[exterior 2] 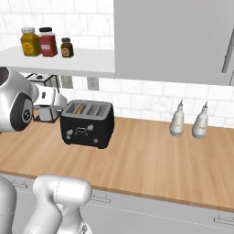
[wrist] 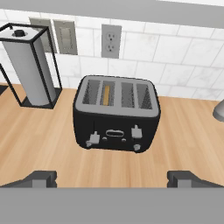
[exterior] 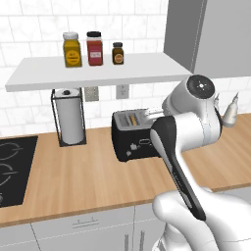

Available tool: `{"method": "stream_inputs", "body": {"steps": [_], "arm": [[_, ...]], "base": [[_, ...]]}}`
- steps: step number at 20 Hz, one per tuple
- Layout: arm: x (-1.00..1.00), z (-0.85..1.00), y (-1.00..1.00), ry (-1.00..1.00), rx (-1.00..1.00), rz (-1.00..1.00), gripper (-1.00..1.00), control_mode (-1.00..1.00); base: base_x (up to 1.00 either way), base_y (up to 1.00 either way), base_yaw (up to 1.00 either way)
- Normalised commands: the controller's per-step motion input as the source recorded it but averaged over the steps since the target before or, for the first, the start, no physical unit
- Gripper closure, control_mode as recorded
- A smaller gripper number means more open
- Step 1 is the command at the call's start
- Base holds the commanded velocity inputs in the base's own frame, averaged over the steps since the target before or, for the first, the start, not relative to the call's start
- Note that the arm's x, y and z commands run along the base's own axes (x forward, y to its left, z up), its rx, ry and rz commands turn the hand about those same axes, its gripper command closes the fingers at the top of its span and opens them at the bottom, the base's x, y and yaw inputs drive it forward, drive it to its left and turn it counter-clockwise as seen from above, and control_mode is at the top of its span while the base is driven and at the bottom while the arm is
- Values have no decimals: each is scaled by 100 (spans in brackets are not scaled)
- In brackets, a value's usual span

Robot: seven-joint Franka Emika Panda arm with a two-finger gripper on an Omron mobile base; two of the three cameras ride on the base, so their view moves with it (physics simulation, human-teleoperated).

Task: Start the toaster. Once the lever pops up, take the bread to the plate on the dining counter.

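Four slots are being shown on top of the black toaster (wrist: 116, 113), which is standing on the light wooden tabletop (wrist: 52, 148) close to the white tiled wall. A slice of bread (wrist: 106, 95) is sitting upright inside the second slot from the left in the hand view, with only its thin golden edge being seen. Two light levers and small knobs are being displayed on the toaster's front.

The end effector (wrist: 112, 179) is being held spread wide, nothing between its two dark fingertips (wrist: 41, 178), above the tabletop in front of the toaster and apart from it.

A paper towel roll (exterior: 70, 116) in a black wire holder is standing just left of the toaster in the left base view, and a black stovetop (exterior: 14, 169) is lying farther left. Three spice jars (exterior: 94, 48) are being carried on a white shelf (exterior: 98, 71) above. Two pale bottles (exterior 2: 188, 121) are standing well to the right of the toaster in the right base view, under a grey cabinet (exterior 2: 173, 39).
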Motion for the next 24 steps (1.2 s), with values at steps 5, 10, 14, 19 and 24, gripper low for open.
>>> {"method": "stream_inputs", "body": {"steps": [5, 10, 14, 19, 24], "arm": [[0, 0, 0, 0, 0, 0, -100, -100], [0, 0, 0, 0, 0, 0, -100, -100], [0, 0, 0, 0, 0, 0, -100, -100], [0, 0, 0, 0, 0, 0, -100, -100], [0, 0, 0, 0, 0, 0, -100, -100]], "base": [[0, 0, 0], [0, 0, 0], [0, 0, 0], [0, 0, 0], [0, 0, 0]]}}
